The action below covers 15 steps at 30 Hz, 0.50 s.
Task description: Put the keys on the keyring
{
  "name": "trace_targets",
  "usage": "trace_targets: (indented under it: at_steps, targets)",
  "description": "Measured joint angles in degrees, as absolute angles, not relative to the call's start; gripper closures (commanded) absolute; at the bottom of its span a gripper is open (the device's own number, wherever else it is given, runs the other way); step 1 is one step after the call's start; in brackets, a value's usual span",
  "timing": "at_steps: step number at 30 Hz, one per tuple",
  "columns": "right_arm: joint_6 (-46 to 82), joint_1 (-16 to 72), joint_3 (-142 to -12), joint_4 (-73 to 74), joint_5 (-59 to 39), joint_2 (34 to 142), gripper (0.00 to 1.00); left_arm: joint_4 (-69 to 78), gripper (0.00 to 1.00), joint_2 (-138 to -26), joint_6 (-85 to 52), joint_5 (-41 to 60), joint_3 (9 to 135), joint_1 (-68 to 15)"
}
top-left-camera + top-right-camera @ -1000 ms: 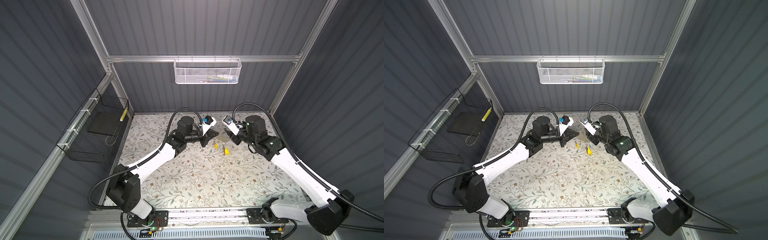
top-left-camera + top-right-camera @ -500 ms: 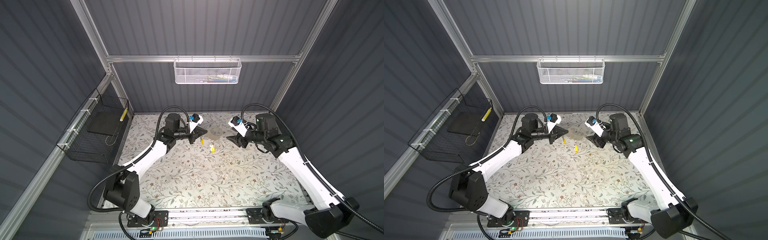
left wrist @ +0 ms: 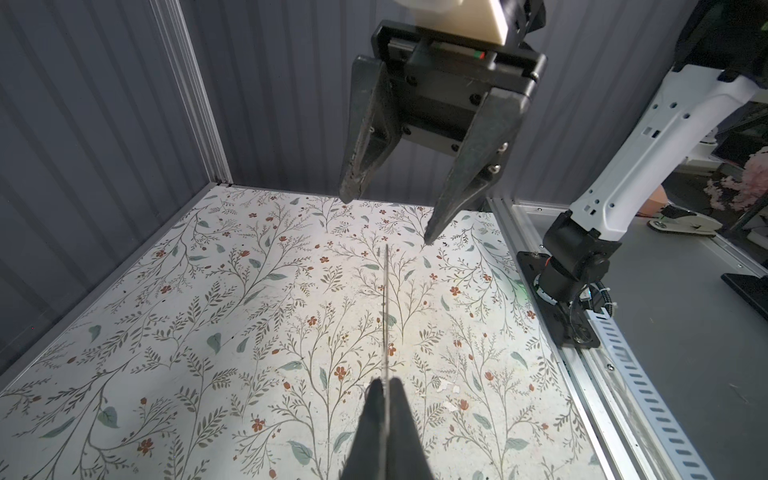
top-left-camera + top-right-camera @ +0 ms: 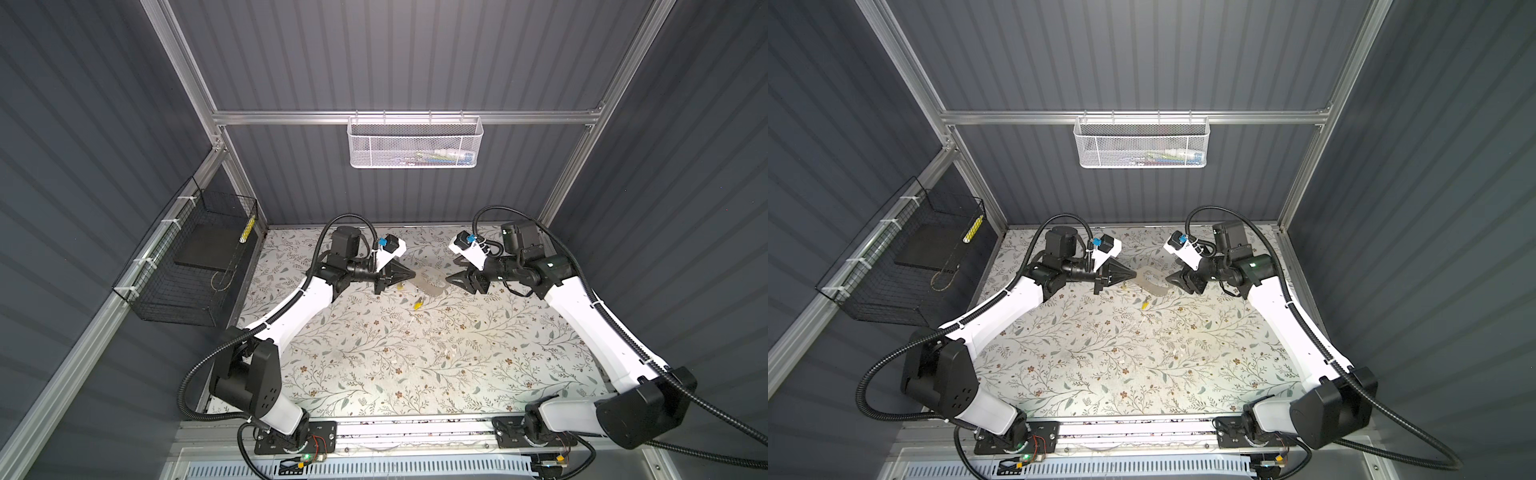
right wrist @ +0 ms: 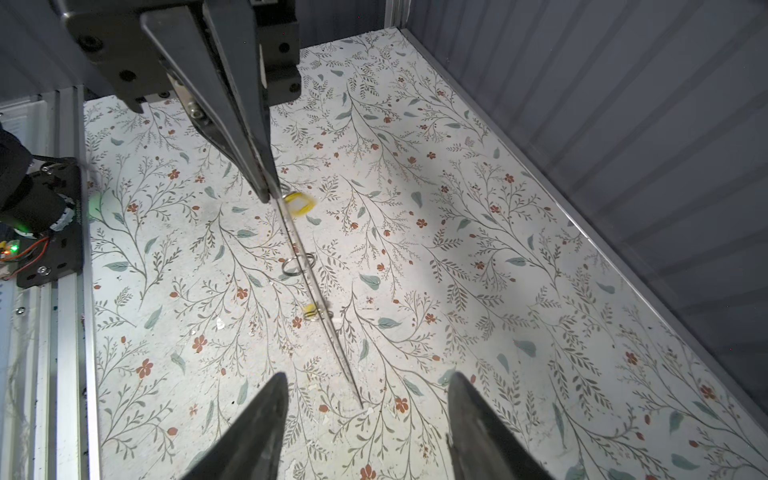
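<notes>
Grey ribbed walls box in one pale floral tabletop (image 4: 395, 365), the biggest thing here, with one black wire basket (image 4: 174, 299) on the side wall and one white mesh basket (image 4: 395, 149) on the back wall. Two grippers face each other over the far middle of the table. The left gripper (image 3: 386, 384) has its jaws pinched tight on one end of the single keyring (image 3: 386, 311), holding it in the air, edge-on. Its free end points toward the gap of the right gripper (image 5: 366, 376), whose jaws stand moderately apart and hold nothing. Two yellow keys show: the blurred key (image 5: 297, 203) just beside the left gripper's tip and the sharper key (image 5: 311, 311) farther along the loop. Between them one silvery ring (image 5: 289, 272) seems to circle the loop. Both keys look threaded on, so I judge the threading done and only setting the keyring down left, though I cannot confirm that each key truly hangs from it.
</notes>
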State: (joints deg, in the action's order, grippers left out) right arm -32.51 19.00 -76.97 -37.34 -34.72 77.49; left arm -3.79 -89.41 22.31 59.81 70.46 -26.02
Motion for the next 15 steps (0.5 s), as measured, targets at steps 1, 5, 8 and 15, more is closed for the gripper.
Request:
trace_targets:
  at_steps: [1, 5, 8, 15]
  targets:
    - [-32.53, 19.0, -76.97, -37.47, -35.38, 77.76, 0.42, -3.7, 1.0, -89.41, 22.31, 60.31, 70.46, -26.02]
    - [-32.62, 19.0, -76.99, -37.71, -37.95, 78.89, 0.46, -2.98, 1.0, -89.41, 22.26, 61.98, 70.46, -26.02]
    - [-32.67, 19.0, -77.12, -37.89, -39.83, 79.64, 0.5, -2.15, 1.0, -89.38, 21.85, 63.11, 70.46, -26.02]
    - [-32.86, 19.0, -77.69, -38.48, -43.4, 80.44, 0.61, -0.14, 1.0, -89.41, 20.8, 64.69, 70.46, -25.78]
